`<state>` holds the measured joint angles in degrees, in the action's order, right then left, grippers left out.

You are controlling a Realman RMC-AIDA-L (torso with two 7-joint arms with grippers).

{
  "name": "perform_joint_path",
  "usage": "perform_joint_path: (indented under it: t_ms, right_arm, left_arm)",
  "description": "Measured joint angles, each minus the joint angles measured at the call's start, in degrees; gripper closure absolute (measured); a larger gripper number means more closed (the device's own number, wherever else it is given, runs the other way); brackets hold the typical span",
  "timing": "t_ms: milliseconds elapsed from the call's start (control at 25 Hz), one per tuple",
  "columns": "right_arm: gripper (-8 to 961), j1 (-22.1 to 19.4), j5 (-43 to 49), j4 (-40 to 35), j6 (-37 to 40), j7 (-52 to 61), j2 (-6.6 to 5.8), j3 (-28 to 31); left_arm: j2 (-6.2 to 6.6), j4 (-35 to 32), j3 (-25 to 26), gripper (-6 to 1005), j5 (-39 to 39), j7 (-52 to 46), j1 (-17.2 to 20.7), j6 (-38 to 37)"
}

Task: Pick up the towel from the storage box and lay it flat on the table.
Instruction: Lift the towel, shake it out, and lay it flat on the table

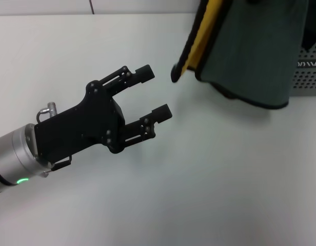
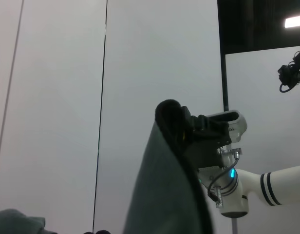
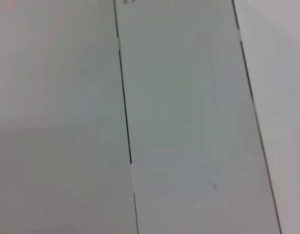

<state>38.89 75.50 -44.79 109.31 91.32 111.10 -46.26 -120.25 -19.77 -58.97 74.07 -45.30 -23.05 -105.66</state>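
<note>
The towel (image 1: pixel 250 56) hangs in the air at the upper right of the head view. Its teal-grey side faces me, and a mustard-yellow strip with black border (image 1: pixel 196 43) shows along its left edge. Its lower edge hangs well above the white table (image 1: pixel 199 179). In the left wrist view my right gripper (image 2: pixel 186 129) is shut on the top corner of the towel (image 2: pixel 159 195). My left gripper (image 1: pixel 157 92) is open and empty above the table, its fingertips a short way left of the towel's lower left corner. The storage box (image 1: pixel 309 72) stands behind the towel at the right edge.
The right wrist view shows only pale wall panels with dark seams. In the left wrist view a grey cloth fold (image 2: pixel 16 222) shows in one corner.
</note>
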Motion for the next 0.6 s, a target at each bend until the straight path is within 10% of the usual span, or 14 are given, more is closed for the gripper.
perform_joint_path:
  t_ms: [600]
  right_arm:
    - [927, 1.45, 1.35, 0.13, -3.04, -2.15, 2.6, -2.34]
  left_arm:
    - [-0.23, 4.03, -0.09, 256, -3.96, 2.09, -1.59, 0.05]
